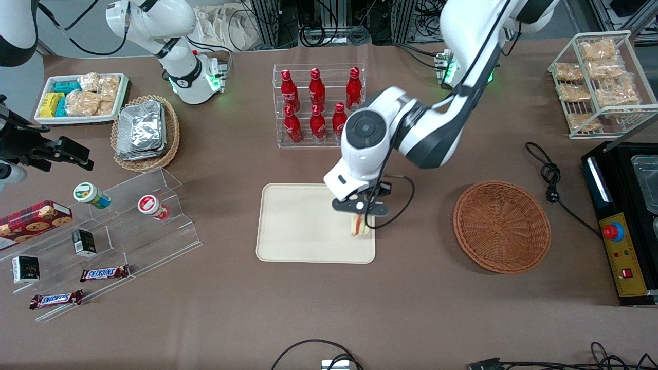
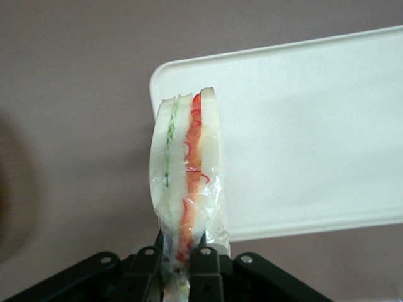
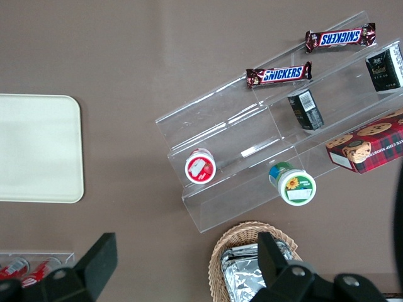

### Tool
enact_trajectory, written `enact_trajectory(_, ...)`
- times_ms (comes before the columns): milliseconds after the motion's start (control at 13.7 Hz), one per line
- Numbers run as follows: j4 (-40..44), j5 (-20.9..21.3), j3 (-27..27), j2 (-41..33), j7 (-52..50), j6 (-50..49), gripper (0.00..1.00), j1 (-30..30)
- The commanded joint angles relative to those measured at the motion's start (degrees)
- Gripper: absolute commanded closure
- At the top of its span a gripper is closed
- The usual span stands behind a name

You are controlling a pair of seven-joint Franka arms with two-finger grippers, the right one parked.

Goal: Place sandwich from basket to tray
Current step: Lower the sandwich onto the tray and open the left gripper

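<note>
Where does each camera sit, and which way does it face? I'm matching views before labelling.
Front view: high, facing the arms across the table; shows the left arm, its pincer shut on the sandwich over the tray, basket empty.
Left wrist view: on the working wrist, looking down past the fingers at sandwich and tray.
Right wrist view: on the parked wrist, looking down at the tray.
All three share the tray.

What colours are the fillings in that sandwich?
Red and green layers between white bread; the left wrist view shows the sandwich best, in the gripper.
</note>
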Motion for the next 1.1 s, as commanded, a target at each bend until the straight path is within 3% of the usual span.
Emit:
enact_trajectory(0, 1.9, 3.7, 0.3, 5.2, -4.1, 3.7, 1.0, -1.2)
enact_trajectory(439, 1.6, 6.0, 0.6, 10.5, -5.8, 11.2, 1.0, -1.3)
enact_trajectory(512, 1.6, 6.0, 0.6, 10.8, -5.9, 11.2, 0.93, -1.3)
enact_trajectory(659, 1.5, 6.1, 1.3, 10.8, -6.0, 12.0, 0.0, -1.5)
enact_trajectory(1024, 0.8, 5.2, 2.1, 9.1, -6.3, 14.9, 0.0, -2.1)
